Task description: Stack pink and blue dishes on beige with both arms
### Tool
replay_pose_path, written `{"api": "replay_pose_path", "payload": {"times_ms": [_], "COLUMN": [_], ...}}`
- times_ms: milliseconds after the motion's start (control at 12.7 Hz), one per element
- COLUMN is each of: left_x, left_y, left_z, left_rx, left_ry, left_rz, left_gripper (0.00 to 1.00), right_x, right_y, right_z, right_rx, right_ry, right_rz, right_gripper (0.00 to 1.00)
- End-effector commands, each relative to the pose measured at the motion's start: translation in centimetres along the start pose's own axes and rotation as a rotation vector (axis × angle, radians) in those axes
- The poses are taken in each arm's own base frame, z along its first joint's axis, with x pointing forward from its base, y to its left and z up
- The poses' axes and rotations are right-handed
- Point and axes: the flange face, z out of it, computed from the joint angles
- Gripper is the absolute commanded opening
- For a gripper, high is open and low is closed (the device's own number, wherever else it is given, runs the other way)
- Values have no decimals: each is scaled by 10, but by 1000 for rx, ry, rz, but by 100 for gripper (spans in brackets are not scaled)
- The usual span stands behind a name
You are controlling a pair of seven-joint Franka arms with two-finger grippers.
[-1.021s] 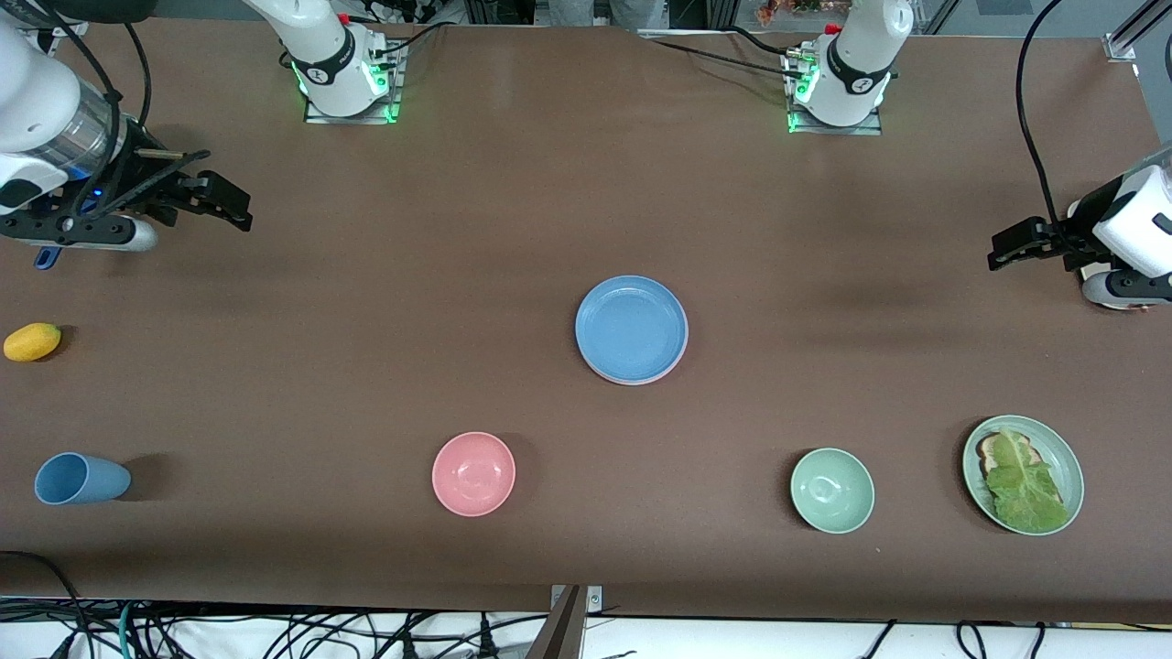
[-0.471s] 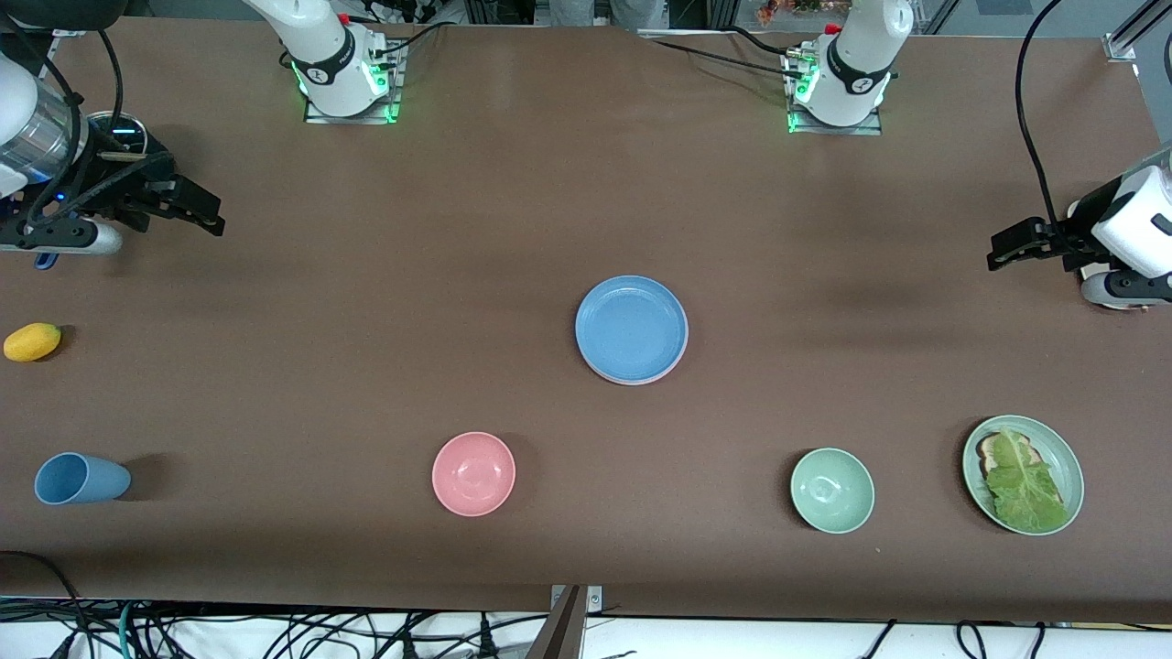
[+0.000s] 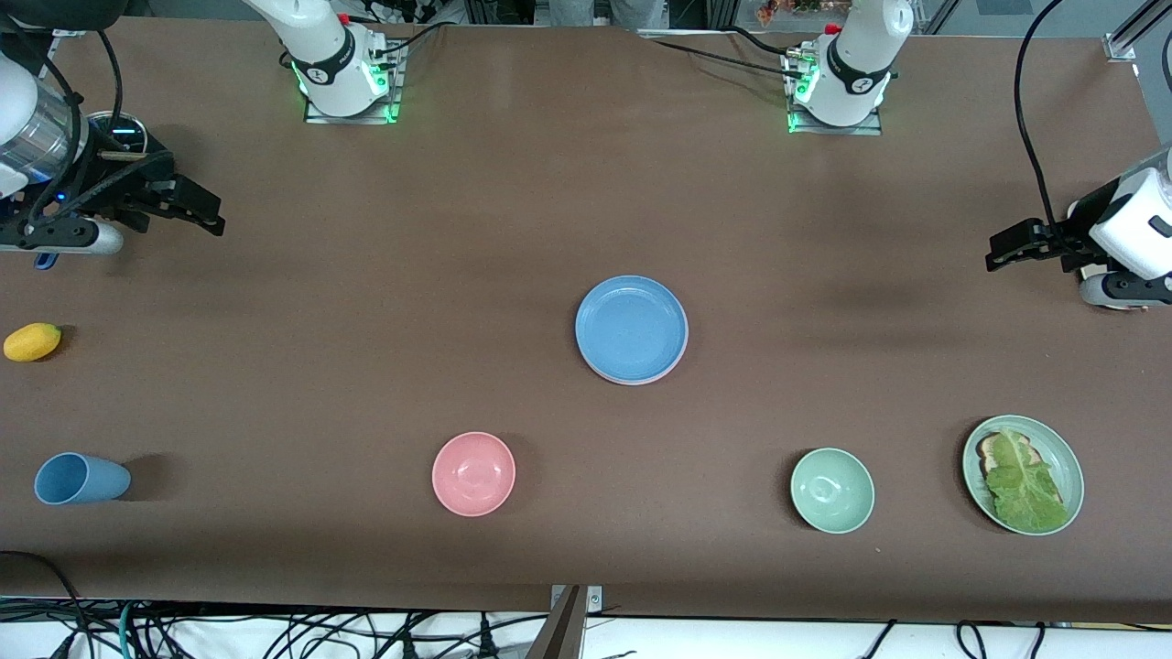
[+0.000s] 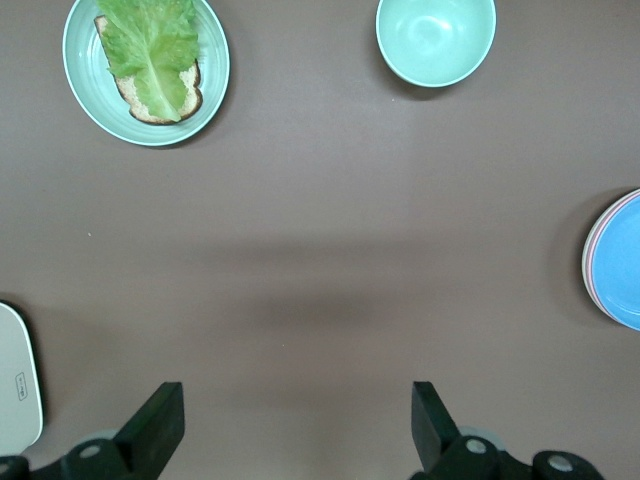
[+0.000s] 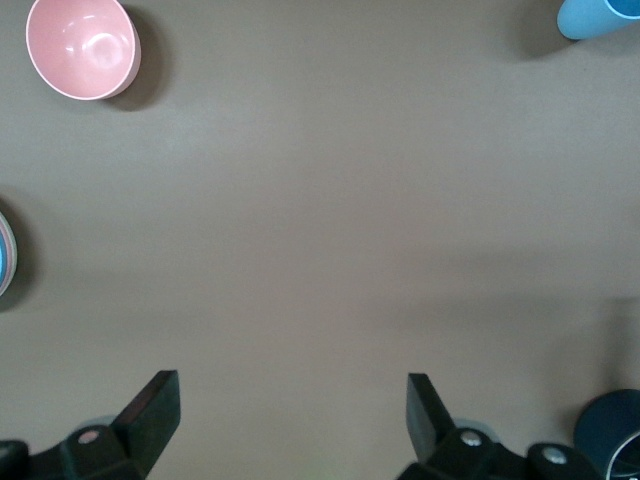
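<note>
The blue plate (image 3: pixel 631 328) lies on top of a stack in the middle of the table. Under it, a thin rim of the pink plate (image 3: pixel 641 382) shows. The beige plate's pale rim shows beneath them. The left wrist view catches the stack's edge, with the blue plate (image 4: pixel 622 260) over the pink rim (image 4: pixel 588 262). My right gripper (image 3: pixel 197 206) hangs open and empty over the right arm's end of the table. My left gripper (image 3: pixel 1007 249) hangs open and empty over the left arm's end. Both are well away from the stack.
Nearer the front camera stand a pink bowl (image 3: pixel 473 473), a green bowl (image 3: pixel 831 490) and a pale green plate (image 3: pixel 971 471) with bread and lettuce. A blue cup (image 3: pixel 81 478) on its side and a yellow fruit (image 3: pixel 32 341) lie at the right arm's end.
My right arm drew back toward its end of the table, away from the stack, and then came to rest. The left arm barely moved. The dishes stayed put.
</note>
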Motion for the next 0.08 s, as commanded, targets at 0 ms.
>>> {"api": "replay_pose_path", "payload": {"times_ms": [0], "left_x": [0], "left_y": [2], "left_z": [-1], "left_rx": [-14], "left_ry": [5], "left_rz": [10], "left_gripper": [100], "right_x": [-5], "right_y": [2], "right_z": [-4], "right_rx": [-2], "right_ry": [11], "right_rz": [-18], "right_gripper": [100]}}
